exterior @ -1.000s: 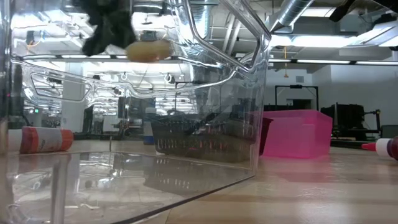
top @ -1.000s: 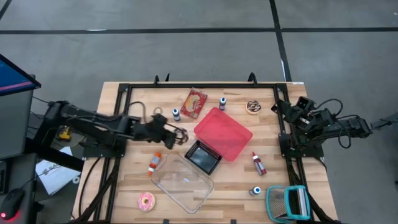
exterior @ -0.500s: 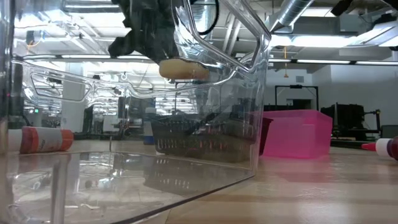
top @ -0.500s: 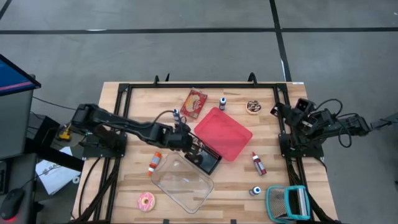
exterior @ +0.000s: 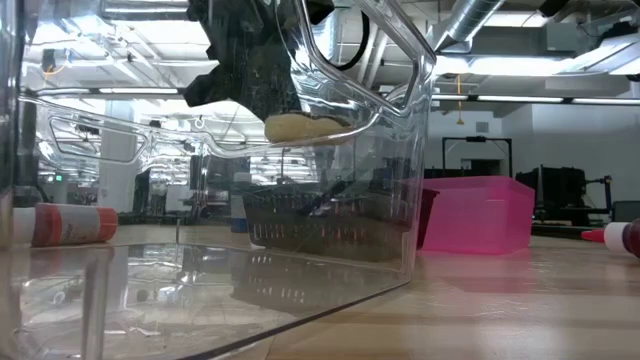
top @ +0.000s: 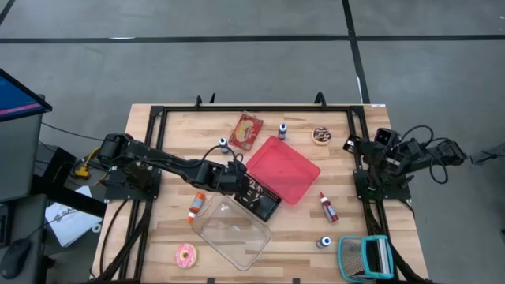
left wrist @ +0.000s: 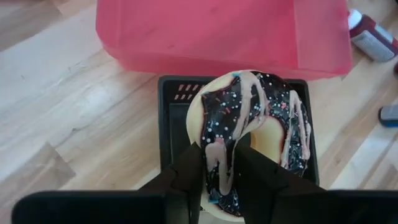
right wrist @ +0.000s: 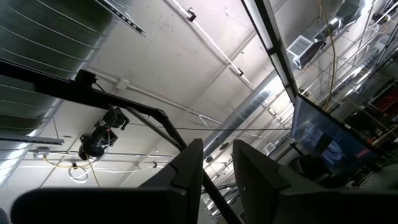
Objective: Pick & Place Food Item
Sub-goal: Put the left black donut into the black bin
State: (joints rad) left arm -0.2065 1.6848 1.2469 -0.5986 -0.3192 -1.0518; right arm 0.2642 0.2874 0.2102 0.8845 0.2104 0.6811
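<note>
My left gripper (top: 249, 188) is shut on a doughnut (left wrist: 255, 115) with dark chocolate glaze, sprinkles and pink drizzle. It hangs over the black slatted basket (top: 262, 202), which stands on the table between the pink bin (top: 284, 167) and the clear plastic container (top: 231, 230). In the low view the doughnut's pale underside (exterior: 300, 128) shows above the basket (exterior: 320, 225), seen through the clear container's wall. My right gripper (right wrist: 217, 163) is part open and empty, raised at the table's right edge and pointing up at the ceiling. My left gripper pinches the doughnut's ring at its near side (left wrist: 219, 146) between its two fingers (left wrist: 188, 171), one on each side of the ring. The fingers slant down from the table's left. The doughnut is tilted and lifted clear, above the black basket.
A pink-iced doughnut (top: 185, 255) lies near the front left edge. Small bottles (top: 196, 207) (top: 327, 207), a red packet (top: 247, 130) and another chocolate doughnut (top: 321, 135) lie around the bin. A teal basket (top: 364, 256) stands at the front right corner.
My left gripper has carried the doughnut toward the table's right and near edges and a little down, from left of the basket to above it. It has kept hold of the doughnut.
</note>
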